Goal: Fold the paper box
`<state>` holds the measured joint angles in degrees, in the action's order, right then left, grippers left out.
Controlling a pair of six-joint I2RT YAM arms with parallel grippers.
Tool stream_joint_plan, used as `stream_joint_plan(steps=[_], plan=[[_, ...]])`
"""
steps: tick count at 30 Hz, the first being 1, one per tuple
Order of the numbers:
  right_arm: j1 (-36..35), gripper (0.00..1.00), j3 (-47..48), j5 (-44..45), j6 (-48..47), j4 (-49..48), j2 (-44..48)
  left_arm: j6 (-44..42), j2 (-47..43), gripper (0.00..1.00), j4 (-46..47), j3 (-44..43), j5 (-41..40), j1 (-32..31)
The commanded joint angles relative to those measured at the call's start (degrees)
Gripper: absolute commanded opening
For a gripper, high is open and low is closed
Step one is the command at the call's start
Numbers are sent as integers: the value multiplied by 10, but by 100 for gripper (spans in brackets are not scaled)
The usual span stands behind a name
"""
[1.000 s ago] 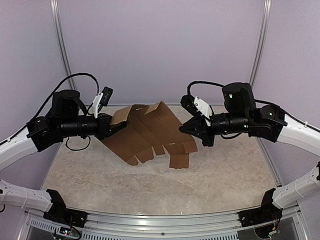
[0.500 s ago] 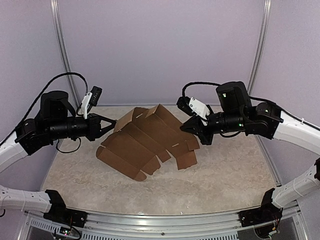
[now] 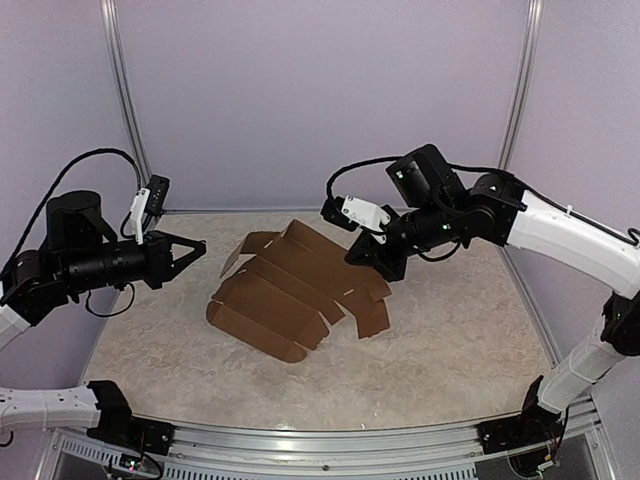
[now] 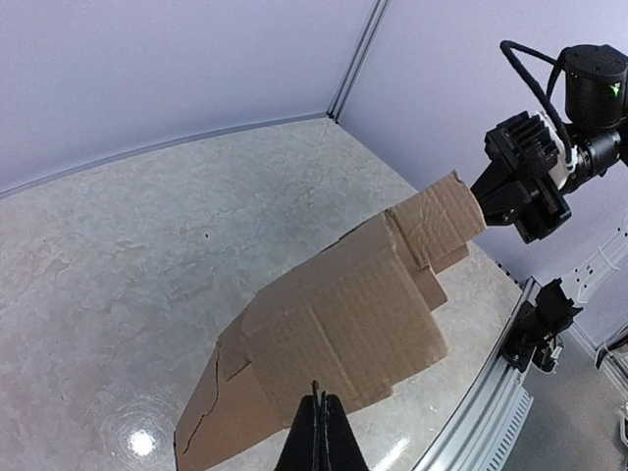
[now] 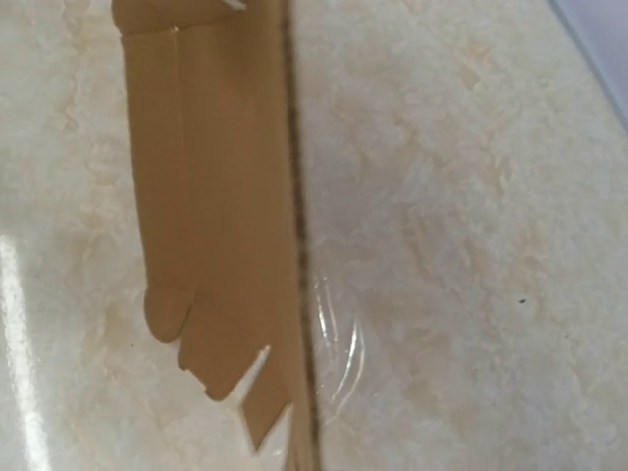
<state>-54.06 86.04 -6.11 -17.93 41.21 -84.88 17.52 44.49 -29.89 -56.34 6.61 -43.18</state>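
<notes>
Pale lilac enclosure walls stand behind a beige, marble-patterned tabletop, seen from above with the far wall at 12 o'clock.

The white-and-black right arm sweeps in from 3 o'clock, and the black-and-white left arm reaches in from 9 o'clock.

Above the middle of the tabletop hangs the plain brown cardboard paper box. It is a die-cut sheet, partly folded and humped, with loose flaps at its 12 o'clock and 4 o'clock sides. Its 7 o'clock edge hangs above the tabletop.

The black right pincer meets the sheet at its 2 o'clock edge, fingers together. It appears clamped on a raised flap there: the left wrist view shows that flap lifted up to the pincer tip, and the right wrist view shows the cardboard edge-on, running straight to the bottom of the frame.

The black left pincer is pressed together with nothing in it. It hangs above the tabletop at the box's 9 o'clock side, pointing at the cardboard and clear of it.
</notes>
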Motion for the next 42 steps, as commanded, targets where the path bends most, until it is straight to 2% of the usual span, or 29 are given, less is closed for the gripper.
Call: stream_joint_plan(steps=[1,12,18,25,31,36,42], plan=[[6,0,46,2,-10,66,-60,3,-1,0,-1,29,-12,-2],[6,0,108,93,-47,75,-192,34,21,0,59,104,-35,-2],[-14,0,81,145,-77,49,-214,54,42,0,97,138,-45,-2],[-33,0,42,209,-95,18,-222,65,84,0,114,165,-106,9],[-48,0,18,237,-95,5,-223,98,118,0,187,210,-92,46],[-57,0,8,232,-90,3,-212,103,185,0,251,229,-70,66],[-61,0,-3,226,-81,-3,-202,104,257,0,336,228,14,65]])
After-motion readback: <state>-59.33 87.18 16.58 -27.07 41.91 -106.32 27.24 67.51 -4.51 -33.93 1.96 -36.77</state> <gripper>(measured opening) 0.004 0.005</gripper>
